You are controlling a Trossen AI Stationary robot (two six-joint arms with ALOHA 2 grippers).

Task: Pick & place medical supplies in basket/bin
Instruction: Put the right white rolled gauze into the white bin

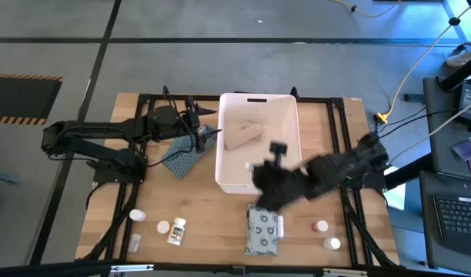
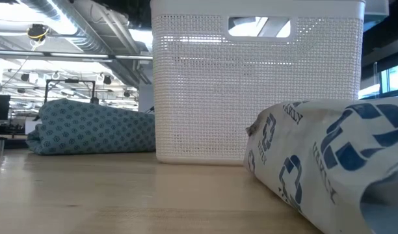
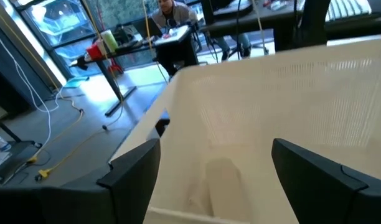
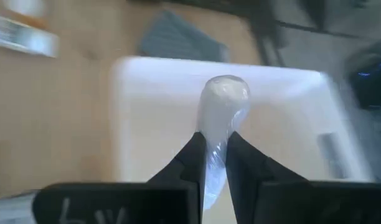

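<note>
The white bin [image 1: 256, 108] stands mid-table, with beige supplies [image 1: 243, 135] lying inside. My right gripper [image 4: 215, 152] is over the bin's near end [image 1: 257, 173], shut on a small white item in clear wrap [image 4: 223, 99]. My left gripper [image 3: 215, 180] stands open at the bin's left rim [image 1: 211, 135], nothing between its fingers. A grey-white patterned pack [image 1: 264, 229] lies flat on the table in front of the bin. Small white bottles [image 1: 176, 229] lie near the front left, and red-capped ones [image 1: 320, 227] near the front right. My right gripper pinches the clear wrap [image 4: 214, 163] just behind the white lump, between its two fingers. The fingers slant downward toward the bin. The white lump sticks out past the fingertips, lifted clear above the bin's inside.
A blue patterned soft pack [image 1: 182, 159] lies on the table against the bin's left side, under my left arm. The black frame rails [image 1: 339, 138] run along both sides of the table. In the low view the patterned pack [image 2: 329, 162] fills the near right.
</note>
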